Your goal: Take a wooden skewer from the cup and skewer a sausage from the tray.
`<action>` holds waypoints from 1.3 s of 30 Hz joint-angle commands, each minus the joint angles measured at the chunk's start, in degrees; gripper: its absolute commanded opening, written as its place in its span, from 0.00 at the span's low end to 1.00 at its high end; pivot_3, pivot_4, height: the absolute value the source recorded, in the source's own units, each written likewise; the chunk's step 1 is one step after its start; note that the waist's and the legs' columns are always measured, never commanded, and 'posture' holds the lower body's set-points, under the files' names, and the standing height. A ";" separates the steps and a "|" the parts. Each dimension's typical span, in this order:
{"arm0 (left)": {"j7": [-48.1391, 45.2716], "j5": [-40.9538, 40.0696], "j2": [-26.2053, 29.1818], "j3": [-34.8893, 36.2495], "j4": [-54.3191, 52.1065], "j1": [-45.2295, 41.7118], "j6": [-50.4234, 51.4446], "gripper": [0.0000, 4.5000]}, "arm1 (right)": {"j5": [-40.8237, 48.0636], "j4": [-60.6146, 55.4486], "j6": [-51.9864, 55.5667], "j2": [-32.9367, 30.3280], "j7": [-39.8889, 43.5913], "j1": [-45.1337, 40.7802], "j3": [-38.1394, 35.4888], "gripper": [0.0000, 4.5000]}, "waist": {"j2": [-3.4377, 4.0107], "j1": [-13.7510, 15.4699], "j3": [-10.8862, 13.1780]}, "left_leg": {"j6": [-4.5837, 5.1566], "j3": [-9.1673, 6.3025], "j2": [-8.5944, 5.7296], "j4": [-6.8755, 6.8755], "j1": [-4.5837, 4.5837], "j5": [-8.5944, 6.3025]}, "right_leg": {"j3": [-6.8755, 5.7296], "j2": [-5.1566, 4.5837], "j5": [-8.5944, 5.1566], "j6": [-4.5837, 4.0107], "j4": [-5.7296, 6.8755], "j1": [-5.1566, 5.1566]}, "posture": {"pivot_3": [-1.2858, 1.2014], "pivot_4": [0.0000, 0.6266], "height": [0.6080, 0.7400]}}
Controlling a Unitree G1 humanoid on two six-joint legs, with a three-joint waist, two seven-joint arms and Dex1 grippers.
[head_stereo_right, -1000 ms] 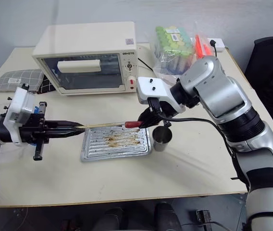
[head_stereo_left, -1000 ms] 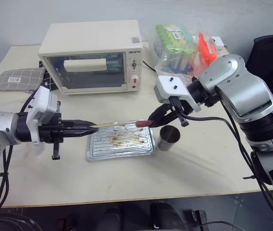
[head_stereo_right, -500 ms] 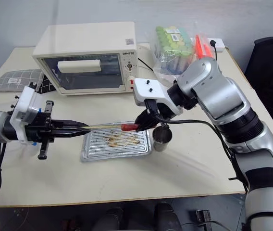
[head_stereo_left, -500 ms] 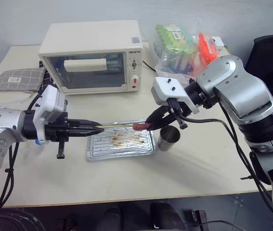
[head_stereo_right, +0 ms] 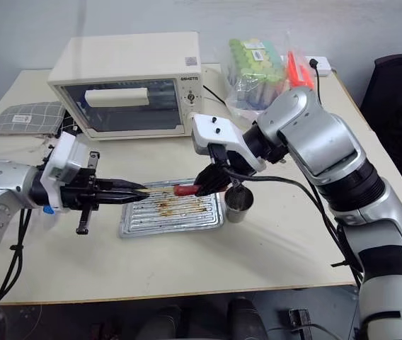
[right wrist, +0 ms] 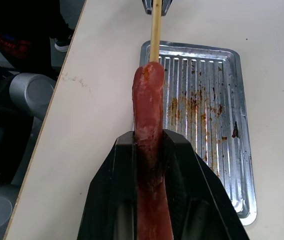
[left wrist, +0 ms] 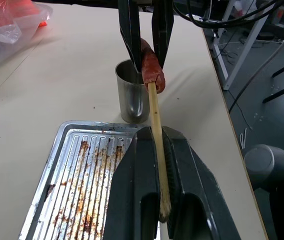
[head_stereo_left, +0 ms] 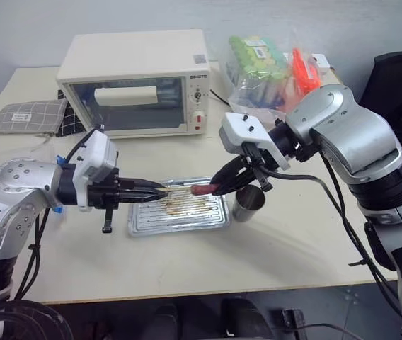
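Gripping the wooden skewer (left wrist: 155, 125) between closed black fingers, the left gripper (head_stereo_left: 156, 192) reaching level from the robot's left over the near-left part of the tray (head_stereo_left: 144, 221). Skewer clamped at its butt end, running straight out past the fingertips and above the tray's ribbed, grease-stained bottom. Tip through the near rounded end of the sausage (head_stereo_left: 202, 189), already well inside it; how deep, impossible to tell. Sausage reddish-brown and glossy, in line with the skewer, lifted clear of the tray and pinched lengthwise between the closed fingers of the right gripper (head_stereo_left: 219, 187), about half its length sticking out beyond the fingertips toward the skewer. Right gripper angling downward from the robot's right, opposite the left one, both meeting over the tray.

Below the two tools, the tray flat on the pale table (head_stereo_left: 272, 248), brown stains mostly along its middle. Just beside the tray's right edge, the cup (head_stereo_left: 248, 203), upright, shiny steel, under the right gripper's wrist.

Farther back, a cream toaster oven (head_stereo_left: 136, 81) with a glass door and red knobs, standing behind the tray. To its left, a grey checked cloth (head_stereo_left: 25, 115) lying flat near the table's far-left edge. To the oven's right, a clear plastic bag (head_stereo_left: 272, 67) holding green-capped and orange items, at the far-right part of the table. A black chair (head_stereo_left: 399, 78) beyond the table's right side.
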 commanded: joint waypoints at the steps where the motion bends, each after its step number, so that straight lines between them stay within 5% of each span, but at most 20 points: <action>1: -0.02 0.88 -1.07 -1.94 -1.41 -1.33 -0.70 0.00 | 2.38 -2.60 0.47 1.12 -0.43 -2.98 -2.82 0.16 | 0.00 0.02 0.00 | 0.00 0.00 0.00 0.00 0.00 0.00 | 0.00 0.00 0.00 0.00 0.00 0.00 | 0.52 0.24 1.00; 5: 0.16 1.92 -1.56 -1.55 -1.11 -1.18 -1.33 0.00 | 2.62 -2.93 1.25 0.74 -0.43 -3.08 -3.08 0.16 | 0.00 -0.06 0.00 | 0.00 0.00 0.00 0.00 0.00 0.00 | 0.00 0.00 0.00 0.00 0.01 0.00 | 0.52 0.24 1.00; 12: 2.25 2.63 -0.31 4.54 -1.95 4.84 -2.18 0.00 | 1.69 -0.87 -0.27 -1.25 -1.71 -3.20 -4.02 0.51 | 0.00 -0.02 0.00 | 0.00 -0.02 0.00 0.00 0.00 0.00 | 0.00 0.01 0.00 0.00 0.03 -0.04 | 0.52 0.24 1.00; 15: 4.98 2.27 -0.46 9.36 -3.95 9.00 -1.80 0.00 | 1.48 1.40 -1.00 -1.48 -2.74 -3.99 -5.43 0.51 | 0.00 -0.02 0.00 | 0.00 -0.02 -0.01 0.00 0.00 0.00 | 0.01 0.00 0.00 0.00 0.01 -0.04 | 0.52 0.24 1.00; 19: 12.57 0.47 -2.87 20.36 -9.76 17.07 0.61 0.00 | 3.19 3.48 0.17 -1.01 -4.69 -4.75 -8.62 0.51 | 0.00 -0.11 0.00 | 0.00 -0.02 0.00 -0.04 0.00 0.00 | 0.02 0.00 0.00 0.00 -0.02 -0.06 | 0.52 0.24 1.00; 27: 33.26 0.46 -17.73 45.44 -16.06 32.89 1.94 0.00 | 9.60 2.28 1.59 0.81 -7.39 -1.60 -16.11 0.91 | -0.02 0.14 -0.01 | 0.01 -0.03 0.00 0.00 0.00 -0.01 | 0.04 -0.01 0.00 0.00 -0.14 -0.06 | 0.52 0.24 1.00; 32: 33.56 3.65 -16.28 49.50 -8.53 36.58 -1.18 0.00 | 12.15 2.33 2.18 1.26 -9.01 -1.08 -18.41 0.91 | -0.09 0.45 -0.06 | 0.01 -0.06 -0.04 0.04 0.01 -0.01 | 0.02 -0.04 0.00 0.00 -0.15 -0.01 | 0.52 0.24 1.00; 39: 34.44 6.18 -10.47 46.37 8.25 30.44 -2.19 0.00 | 12.90 3.52 1.73 1.78 -11.10 -1.60 -18.37 0.91 | -0.12 0.18 -0.08 | 0.01 -0.07 -0.04 0.01 0.01 -0.02 | 0.01 -0.04 0.00 -0.01 -0.14 -0.03 | 0.52 0.24 1.00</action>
